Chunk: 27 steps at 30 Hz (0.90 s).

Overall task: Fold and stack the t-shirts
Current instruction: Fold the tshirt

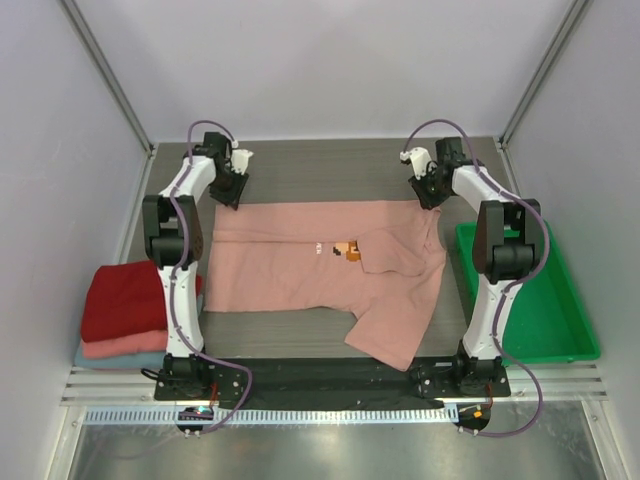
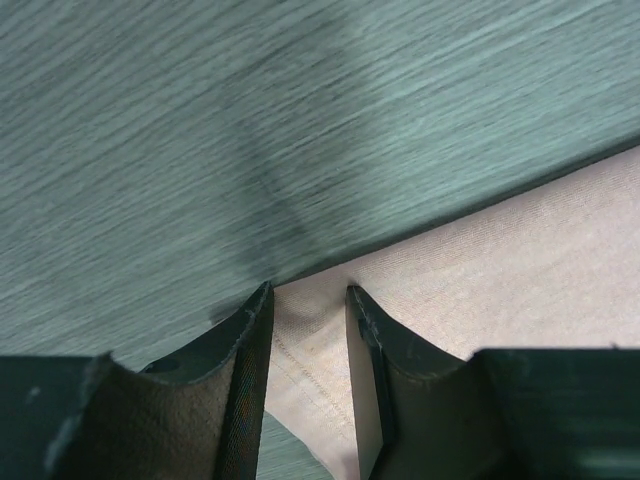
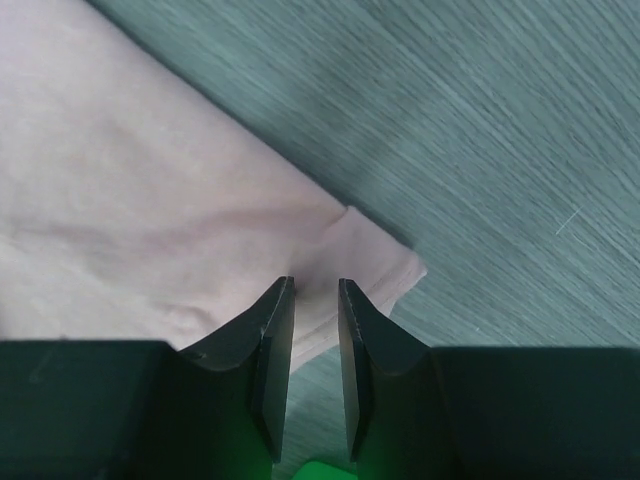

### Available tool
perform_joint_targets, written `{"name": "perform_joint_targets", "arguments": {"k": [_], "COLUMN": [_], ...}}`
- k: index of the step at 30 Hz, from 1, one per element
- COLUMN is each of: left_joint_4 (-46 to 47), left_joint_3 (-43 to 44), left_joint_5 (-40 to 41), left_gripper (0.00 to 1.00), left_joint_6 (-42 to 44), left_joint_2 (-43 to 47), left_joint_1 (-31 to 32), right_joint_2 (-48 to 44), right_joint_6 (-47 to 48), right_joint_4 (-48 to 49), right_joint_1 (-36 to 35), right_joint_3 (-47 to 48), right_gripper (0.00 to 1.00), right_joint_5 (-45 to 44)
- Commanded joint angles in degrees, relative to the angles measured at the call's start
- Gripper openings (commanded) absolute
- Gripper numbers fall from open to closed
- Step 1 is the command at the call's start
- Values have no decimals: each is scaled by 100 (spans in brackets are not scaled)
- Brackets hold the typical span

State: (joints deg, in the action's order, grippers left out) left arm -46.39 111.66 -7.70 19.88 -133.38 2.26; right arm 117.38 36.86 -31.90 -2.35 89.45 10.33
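On a grey wood-grain table (image 1: 330,165), a dusty-pink cotton t-shirt (image 1: 290,260) with a small chest print lies spread between a green plastic tray (image 1: 545,310) and a stack of folded dark red, salmon and light-blue tees (image 1: 125,300), while the left gripper (image 2: 308,292) and right gripper (image 3: 316,283), jaws narrowly parted, straddle its far corners, apparently unclamped.

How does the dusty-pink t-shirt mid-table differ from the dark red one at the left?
The dusty-pink t-shirt lies spread wide and rumpled; the dark red t-shirt is folded into a compact block. The dusty-pink t-shirt rests directly on the table, while the dark red t-shirt tops a stack of folded tees. The dusty-pink t-shirt shows a small print; the dark red t-shirt shows none. Both are soft cloth tees.
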Motion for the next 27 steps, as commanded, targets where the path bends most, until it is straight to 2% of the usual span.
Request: {"name": "perform_joint_targets", "arguments": {"k": [1,4,9,13,16,19,23,27], "left_joint_4": [-63,7,69,-738,-872,-627,-327,-90], "left_joint_3": [137,163,707,2749,3658,3715,3740,3838], "left_joint_5": [287,436,585,656,700,726,990,1052], "left_gripper": [36,36,36,35,36,37,39,45], "left_joint_6": [86,156,165,34,16,60,-291,-555], "left_joint_2": [-250,-355,-811,-1751,-2253,-2280,-2087,-1569], "left_joint_1": [2,2,2,-24,2,29,29,55], "right_joint_2": [293,583,1102,1690,2130,2368,2553,2098], "right_joint_6": [-30,-56,-39,14,93,137,84,-108], "right_joint_4": [79,96,236,333,412,640,782,791], "right_joint_1": [-46,-55,-11,41,50,42,7,-55], "right_joint_3": [257,354,661,1319,1891,2208,2717,2762], "right_gripper": [30,30,29,29,28,28,30,31], "right_joint_5": [-127,-241,-610,-778,-961,-1006,-1006,-954]}}
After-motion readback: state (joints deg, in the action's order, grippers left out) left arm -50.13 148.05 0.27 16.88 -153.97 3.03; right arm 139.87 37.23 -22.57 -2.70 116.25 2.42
